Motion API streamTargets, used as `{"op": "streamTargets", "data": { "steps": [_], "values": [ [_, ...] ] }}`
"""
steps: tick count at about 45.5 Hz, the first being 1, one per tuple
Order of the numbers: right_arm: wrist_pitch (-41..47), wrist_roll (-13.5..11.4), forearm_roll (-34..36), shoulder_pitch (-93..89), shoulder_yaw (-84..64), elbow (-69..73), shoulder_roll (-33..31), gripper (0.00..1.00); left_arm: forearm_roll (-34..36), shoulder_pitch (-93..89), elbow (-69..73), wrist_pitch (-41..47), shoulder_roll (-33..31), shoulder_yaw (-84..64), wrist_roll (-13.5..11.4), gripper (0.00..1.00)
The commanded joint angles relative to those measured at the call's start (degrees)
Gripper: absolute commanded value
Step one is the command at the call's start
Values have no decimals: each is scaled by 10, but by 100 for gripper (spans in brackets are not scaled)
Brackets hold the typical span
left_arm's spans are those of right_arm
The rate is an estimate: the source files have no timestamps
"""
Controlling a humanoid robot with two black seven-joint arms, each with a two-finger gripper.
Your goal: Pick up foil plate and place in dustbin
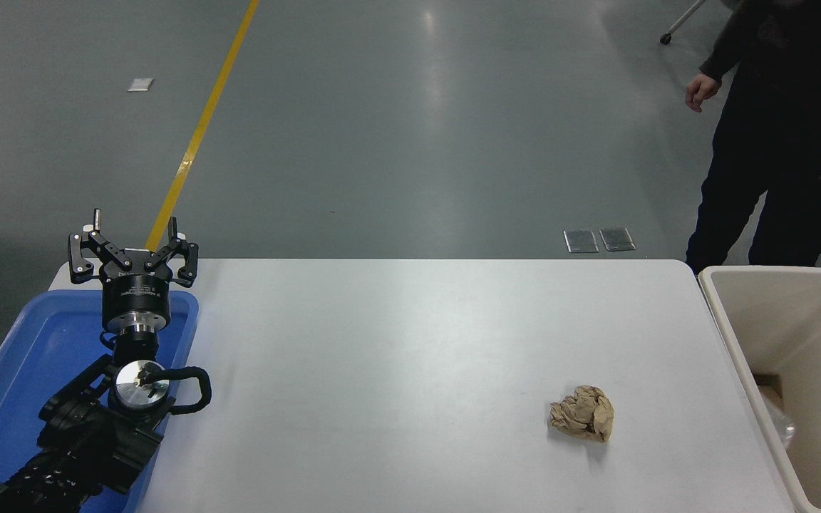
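The beige dustbin stands at the table's right end, cut off by the picture's right edge. The foil plate does not show clearly; only a small pale shiny scrap lies low inside the bin by its left wall, and I cannot tell whether that is the plate. My left gripper is parked open and empty over the far end of the blue tray at the lower left. My right arm and gripper are out of view.
A crumpled brown paper ball lies on the white table towards the front right. A person in dark clothes stands beyond the table's far right corner, behind the bin, one hand hanging free.
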Motion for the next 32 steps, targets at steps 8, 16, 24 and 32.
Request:
{"op": "streamTargets", "data": {
  "steps": [8,16,24,32],
  "values": [
    [16,0,-21,310,-200,334,-98,100,1,-1,0,-1,0,1,1,99],
    [130,-1,-16,544,-360,513,-65,100,1,-1,0,-1,0,1,1,99],
    [253,6,-1,696,-402,633,-23,100,1,-1,0,-2,-1,1,2,99],
    [334,15,27,778,-395,668,36,100,1,0,0,-2,-1,1,2,99]
  ]
}}
